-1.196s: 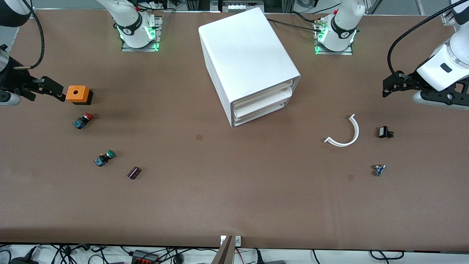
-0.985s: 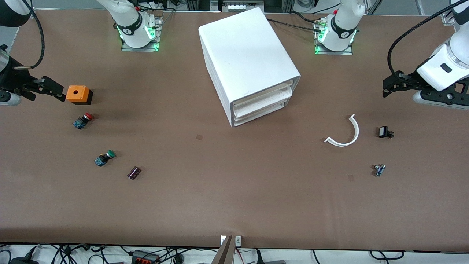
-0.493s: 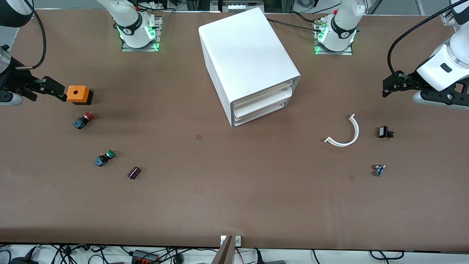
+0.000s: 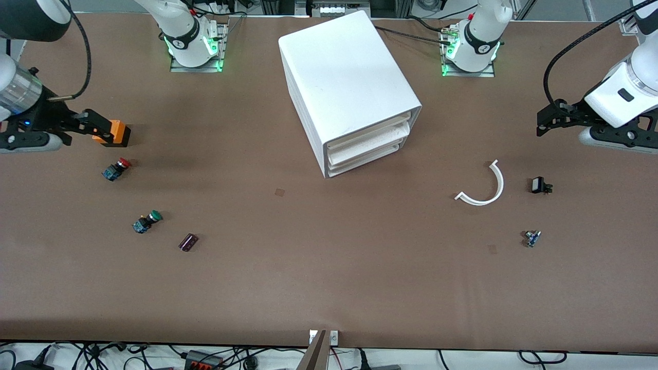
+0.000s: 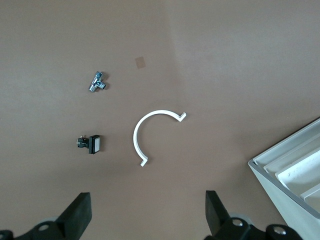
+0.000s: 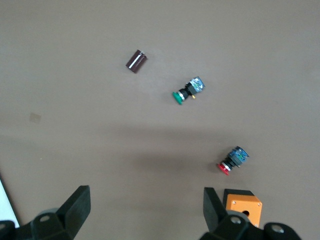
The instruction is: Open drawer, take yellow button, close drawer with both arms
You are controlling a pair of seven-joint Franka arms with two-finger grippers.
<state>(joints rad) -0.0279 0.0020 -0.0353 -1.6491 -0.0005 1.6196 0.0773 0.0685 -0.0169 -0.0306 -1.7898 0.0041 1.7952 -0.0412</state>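
Your cabinet mid-tabletop, drawers all shut, yellow button not visible, right claw open over the orange box, left claw open, waiting above the white arc

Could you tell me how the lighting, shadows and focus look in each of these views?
Front view: even overhead light; the cabinet casts a soft shadow, green base lights glow, the table is smooth toward the camera. Left wrist view: sharp, with a faint shadow edge above the curved white piece. Right wrist view: sharp, with a broad soft shadow band beside the red-capped button.
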